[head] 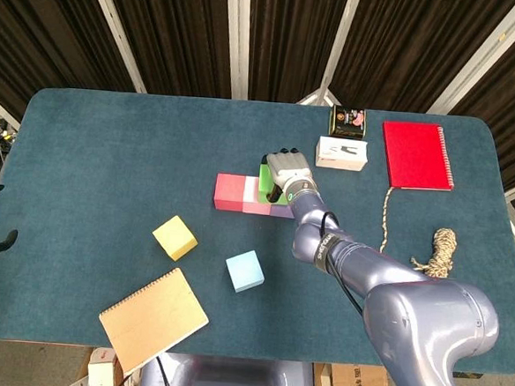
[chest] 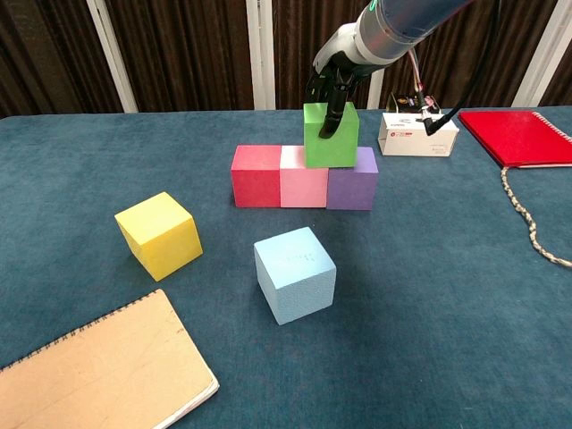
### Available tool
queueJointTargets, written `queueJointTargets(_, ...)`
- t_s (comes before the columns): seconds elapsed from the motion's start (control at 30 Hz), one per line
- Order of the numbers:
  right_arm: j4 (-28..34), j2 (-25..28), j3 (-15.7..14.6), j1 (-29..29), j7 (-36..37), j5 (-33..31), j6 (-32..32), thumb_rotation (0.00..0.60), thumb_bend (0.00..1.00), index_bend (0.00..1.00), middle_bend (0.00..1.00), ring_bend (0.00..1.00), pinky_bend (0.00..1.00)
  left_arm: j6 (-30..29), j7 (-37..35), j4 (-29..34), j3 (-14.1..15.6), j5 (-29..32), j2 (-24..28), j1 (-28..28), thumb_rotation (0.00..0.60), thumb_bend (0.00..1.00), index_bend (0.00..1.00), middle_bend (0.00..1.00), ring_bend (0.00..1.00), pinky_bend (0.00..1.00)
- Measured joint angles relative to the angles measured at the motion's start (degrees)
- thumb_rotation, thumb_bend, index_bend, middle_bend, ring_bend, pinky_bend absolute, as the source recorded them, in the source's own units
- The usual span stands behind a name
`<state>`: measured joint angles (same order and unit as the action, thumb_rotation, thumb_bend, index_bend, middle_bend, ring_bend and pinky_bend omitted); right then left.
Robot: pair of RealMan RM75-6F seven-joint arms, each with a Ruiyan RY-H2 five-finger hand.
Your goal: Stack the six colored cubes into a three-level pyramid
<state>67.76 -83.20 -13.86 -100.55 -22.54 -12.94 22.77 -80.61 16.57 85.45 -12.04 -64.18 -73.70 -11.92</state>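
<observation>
Right robot hand (chest: pixel 332 82) grips the bright green foam cube (chest: pixel 331 136) from above, roughly level, over the pink cube (chest: pixel 304 189) and purple cube (chest: pixel 352 190) seam, centre frame
</observation>
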Motion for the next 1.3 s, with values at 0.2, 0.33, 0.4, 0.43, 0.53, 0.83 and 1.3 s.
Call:
queueJointTargets(0.2, 0.5, 0.3, -0.5, -0.4, 0.6, 0.2, 0.1, 0.6, 0.34, 0.22, 0.18, 0.06, 0.0, 0.0, 0.1, 0.0, 0.0, 0.0, -0.1, 0.0, 0.6, 0.31, 0.18, 0.08, 0.0, 0.0)
queueJointTargets(0.33, 1.0, 0.4, -0.6, -0.6, 0.9, 0.6, 0.3, 0.6, 0.34, 0.22, 0.18, 0.06, 0.0, -0.1, 0.1, -0.1, -0.1, 0.1, -0.2, 0.0, 0.6, 0.31, 0.18, 0.08, 0.0, 0.0)
queueJointTargets(0.4, 1.4, 0.5, -0.6, -0.7, 1.1, 0.8, 0.5, 0.6, 0.34, 0.22, 0.18, 0.05, 0.0, -0.2, 0.0, -0.2, -0.2, 0.2, -0.2, 0.0, 0.6, 0.31, 0.18, 0.08, 0.0, 0.0)
queueJointTargets(0.43, 1.5, 0.6, -0.6, -0.7, 1.1, 0.9, 0.5, 0.6, 0.34, 0.22, 0.18, 0.05, 0.0, -0.2, 0.0, -0.2, -0.2, 0.2, -0.2, 0.0, 0.6, 0.31, 0.18, 0.08, 0.0, 0.0)
queueJointTargets(0.53, 2.1, 0.8, -0.6, -0.8, 1.4, 1.3, 0.6, 0.6, 0.34, 0.22, 0.18, 0.05, 0.0, -0.4, -0.1, -0.2, -0.2, 0.1, -0.3, 0.0, 0.6, 0.31, 0.18, 0.08, 0.0, 0.0)
queueJointTargets(0.83, 3.8, 1.7, -0.1, -1.1, 2.2, 2.3, 1.8, 0.6, 0.34, 0.22, 0.18, 0.04, 0.0, -0.3, -0.3, -0.2, -0.3, 0.1, -0.3, 0.0, 0.6, 0.31, 0.18, 0.08, 0.0, 0.0)
queueJointTargets(1.3, 6.7, 3.6, 0.5, -1.1, 2.7, 3.1, 2.5, 0.6, 0.34, 0.17, 0.13, 0.02, 0.0, -0.8, -0.5, -0.5, -0.5, 0.1, -0.5, 0.2, 0.6, 0.31, 0.18, 0.08, 0.0, 0.0)
